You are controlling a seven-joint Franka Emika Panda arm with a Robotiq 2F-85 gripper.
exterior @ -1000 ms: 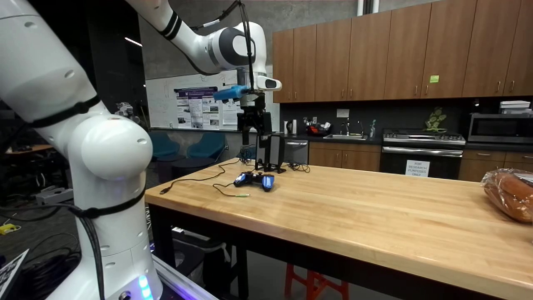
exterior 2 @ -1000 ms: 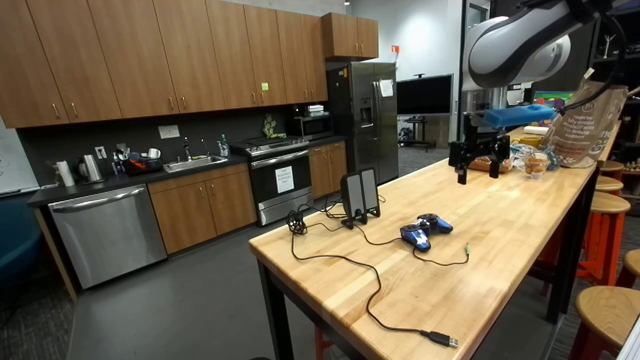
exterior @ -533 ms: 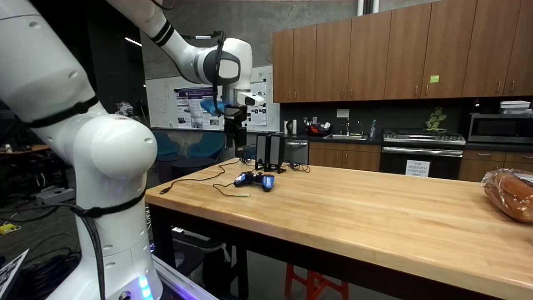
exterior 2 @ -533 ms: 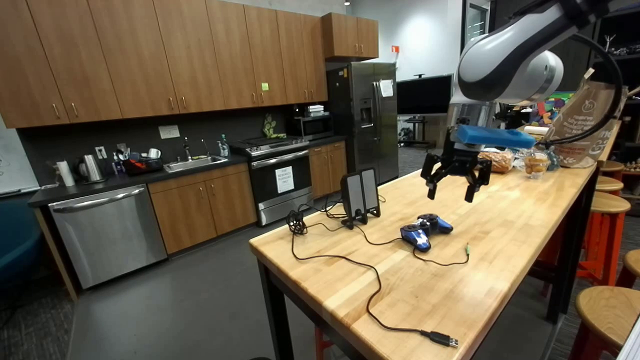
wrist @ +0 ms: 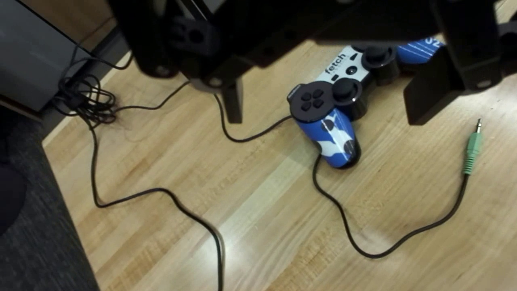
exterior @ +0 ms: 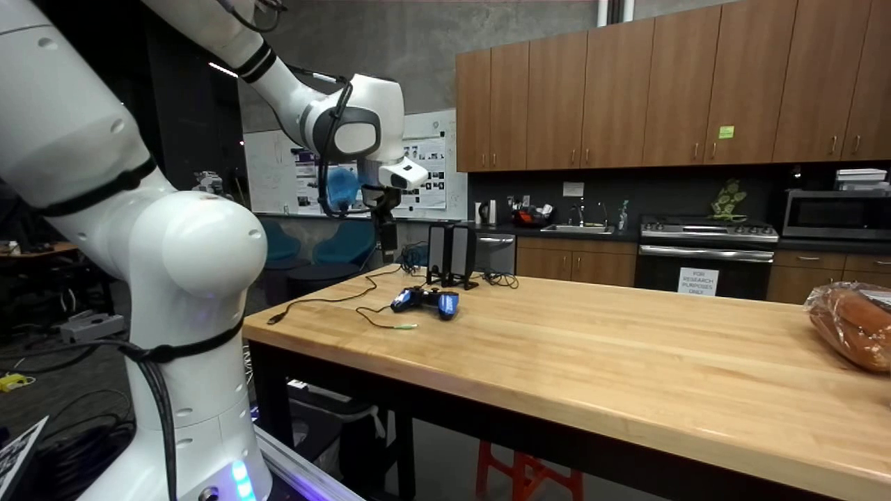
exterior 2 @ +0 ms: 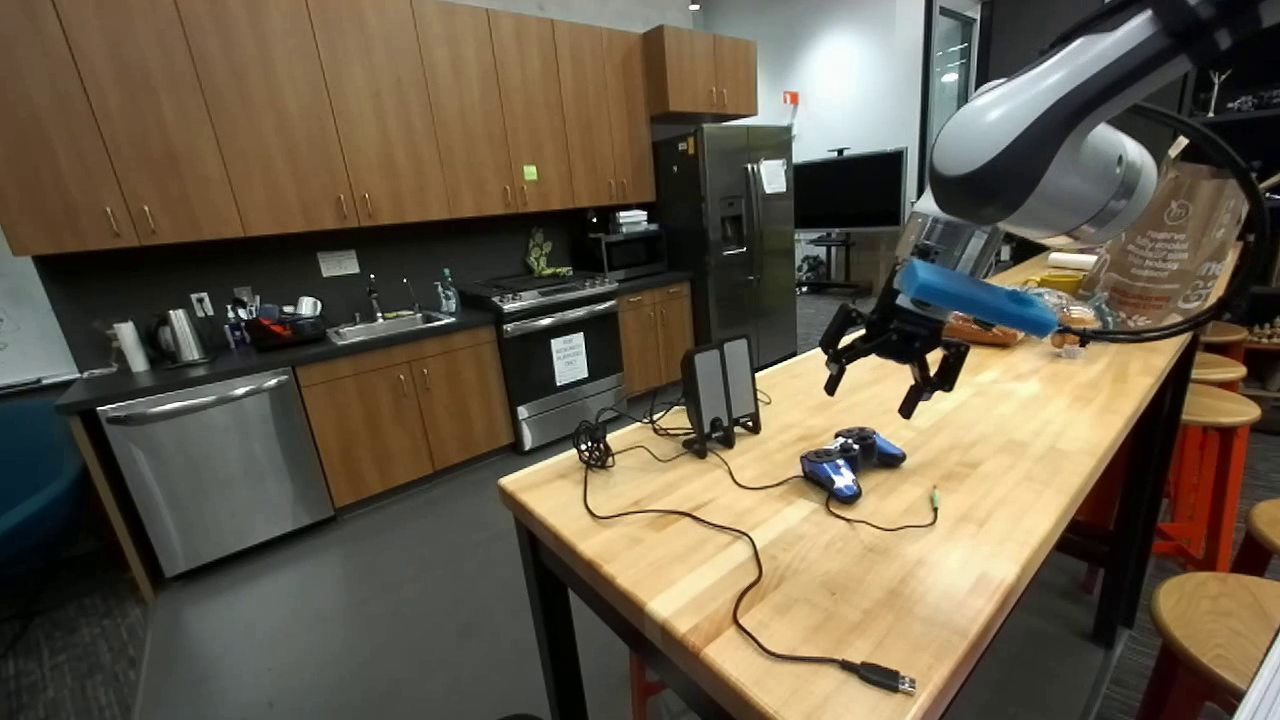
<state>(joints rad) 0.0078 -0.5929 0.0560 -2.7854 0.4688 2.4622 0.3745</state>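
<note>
The gripper (exterior 2: pixel 870 397) (jaws spread apart) is held over the wooden table (exterior 2: pixel 1010 440), near a blue-and-white game controller (exterior 2: pixel 850 457) flanked by a green audio plug (wrist: pixel 473 146).

I am logging the gamepad (wrist: pixel 343 91) as blue at the grips, with white and black camouflage patches; its centre plate is showing white under black lettering, its sticks and buttons black. Remotely, I am reading the gripper (exterior 2: pixel 870 398) as all black, the wrist block (exterior 2: pixel 975 298) as solid blue and the arm (exterior: pixel 202 243) as white with black bands. The plug (wrist: pixel 473 147) is showing green with a silver tip, its cable (wrist: pixel 373 256) black. I am noting the table (exterior: pixel 626 348) as tan with streaked grain, the speakers (exterior 2: pixel 709 385) as black with grey fronts.
</note>
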